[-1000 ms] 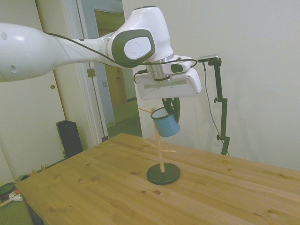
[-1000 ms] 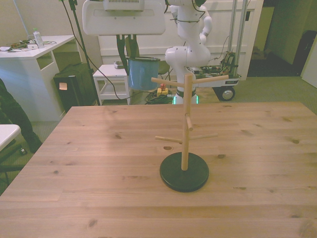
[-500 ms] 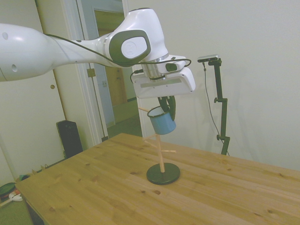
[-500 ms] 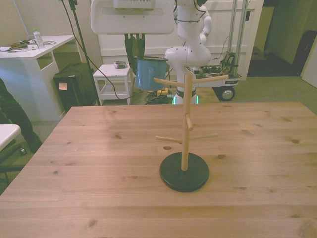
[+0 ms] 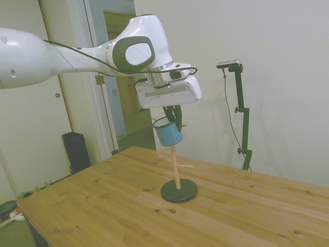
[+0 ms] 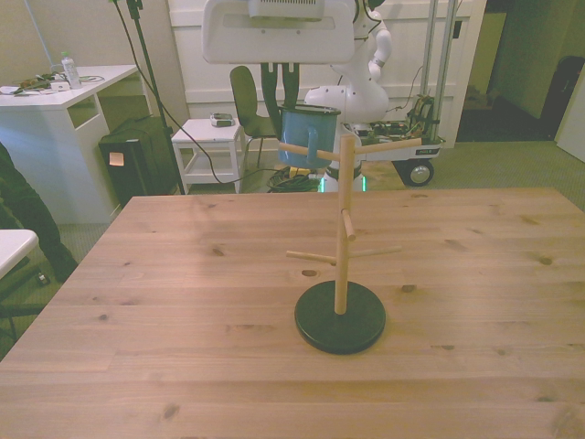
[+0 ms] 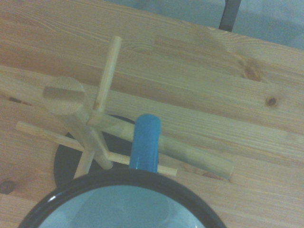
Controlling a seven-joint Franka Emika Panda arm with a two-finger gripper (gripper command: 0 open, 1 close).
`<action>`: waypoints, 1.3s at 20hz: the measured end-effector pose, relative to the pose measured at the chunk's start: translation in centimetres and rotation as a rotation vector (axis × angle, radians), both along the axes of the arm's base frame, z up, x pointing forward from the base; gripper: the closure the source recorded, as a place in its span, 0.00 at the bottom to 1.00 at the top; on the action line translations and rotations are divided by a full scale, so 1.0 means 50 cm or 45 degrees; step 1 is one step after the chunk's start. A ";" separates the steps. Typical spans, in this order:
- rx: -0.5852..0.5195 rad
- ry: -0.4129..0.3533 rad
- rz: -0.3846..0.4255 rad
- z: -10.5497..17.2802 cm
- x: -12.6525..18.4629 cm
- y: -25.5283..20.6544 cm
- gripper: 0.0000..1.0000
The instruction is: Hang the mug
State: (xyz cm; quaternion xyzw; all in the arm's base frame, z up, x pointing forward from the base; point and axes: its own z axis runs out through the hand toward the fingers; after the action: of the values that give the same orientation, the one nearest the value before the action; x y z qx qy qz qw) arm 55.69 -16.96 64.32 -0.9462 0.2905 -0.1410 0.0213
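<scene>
Mug held up at the rack, handle lining up with a peg

The pincer pinched the blue mug by its rim, hanging just under it, high over the worktop. The handle sat over the rack's top peg. Next, I think, the pincer needed to lower the handle onto that peg.

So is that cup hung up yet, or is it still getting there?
Not yet. Done: the pincer has the mug lifted off the table. In hand: the mug's handle sits right over an upper peg of the wooden rack. Left: settling the handle onto the peg and letting go.
</scene>
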 end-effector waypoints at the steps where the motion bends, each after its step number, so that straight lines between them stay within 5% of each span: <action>1: 0.001 0.001 -0.001 -0.001 0.000 0.000 1.00; 21: 0.005 0.014 -0.023 -0.040 -0.001 -0.013 1.00; 22: 0.005 0.014 -0.025 -0.040 -0.001 -0.014 0.00; 26: 0.008 0.015 -0.041 -0.041 -0.003 -0.019 0.00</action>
State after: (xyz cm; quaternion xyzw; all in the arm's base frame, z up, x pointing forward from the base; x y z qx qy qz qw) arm 55.56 -17.91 62.29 -0.9422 0.3061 -0.1350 0.0205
